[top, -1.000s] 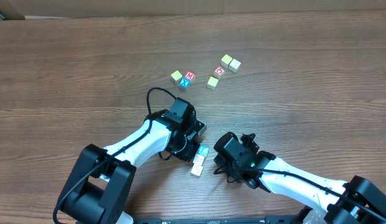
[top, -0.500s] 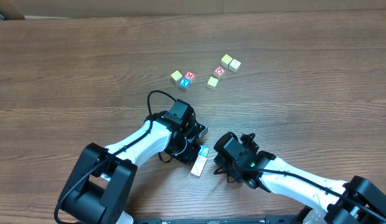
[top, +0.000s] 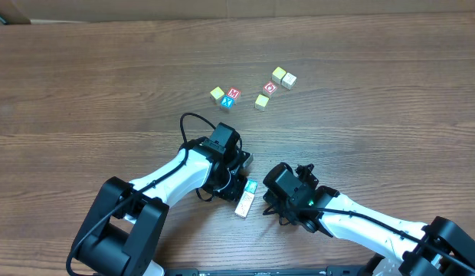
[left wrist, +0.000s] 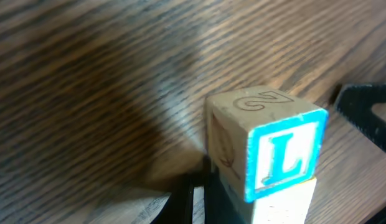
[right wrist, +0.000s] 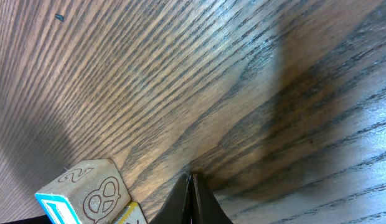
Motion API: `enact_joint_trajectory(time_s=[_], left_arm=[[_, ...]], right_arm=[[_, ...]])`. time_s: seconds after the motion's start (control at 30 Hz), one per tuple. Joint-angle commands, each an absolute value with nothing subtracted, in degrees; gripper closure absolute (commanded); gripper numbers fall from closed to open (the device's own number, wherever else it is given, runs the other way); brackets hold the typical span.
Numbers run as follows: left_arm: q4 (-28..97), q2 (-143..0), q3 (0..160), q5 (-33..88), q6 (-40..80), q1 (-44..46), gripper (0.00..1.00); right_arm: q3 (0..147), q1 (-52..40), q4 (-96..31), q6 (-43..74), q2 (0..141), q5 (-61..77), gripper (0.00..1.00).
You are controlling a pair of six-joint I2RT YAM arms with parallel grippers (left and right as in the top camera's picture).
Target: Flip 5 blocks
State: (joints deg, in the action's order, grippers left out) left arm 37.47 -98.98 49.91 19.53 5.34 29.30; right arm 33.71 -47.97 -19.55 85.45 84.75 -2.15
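The worktop (top: pixel 375 115) is brown wood with a dense, strong grain. It looks matt, with only a soft shine in the close views. The block with the blue L (left wrist: pixel 268 146) is pale bare wood, smooth, with lines pressed into two faces and flat blue print on another. The arm shells (top: pixel 172 175) are smooth white plastic, a little glossy. The left end effector (left wrist: pixel 193 199) and the right end effector (right wrist: pixel 192 193) are black and matt.

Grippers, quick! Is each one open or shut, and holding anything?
Left gripper: shut, holding nothing, tip beside the blue L block.
Right gripper: shut, holding nothing.
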Motion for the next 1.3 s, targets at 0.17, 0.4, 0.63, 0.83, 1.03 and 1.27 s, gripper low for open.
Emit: enact_joint_trajectory(time_s=[0.17, 0.4, 0.63, 0.83, 1.03, 1.27], left_arm=[[37.1, -102.3, 47.0, 4.0, 10.1, 22.7, 0.96], [34.9, -102.3, 47.0, 9.3, 5.7, 21.3, 0.96], [33.1, -102.3, 47.0, 15.0, 2.5, 21.9, 0.96], [32.9, -102.3, 47.0, 18.1, -0.1, 21.9, 0.95], [32.3, -102.3, 47.0, 18.4, -1.0, 21.9, 0.96], [31.2, -102.3, 47.0, 19.7, -3.1, 21.9, 0.96]], right_arm=[[32.8, -47.4, -20.7, 85.1, 85.5, -2.5, 0.96], [32.8, -47.4, -19.9, 84.1, 85.5, -2.5, 0.96], [32.8, -47.4, -19.7, 83.9, 85.5, -2.3, 0.96], [32.8, -47.4, -19.7, 83.7, 85.5, -1.7, 0.96], [32.8, -48.4, -19.6, 83.7, 85.5, 0.6, 0.96], [32.8, -50.2, -18.1, 83.8, 85.5, 0.5, 0.96]])
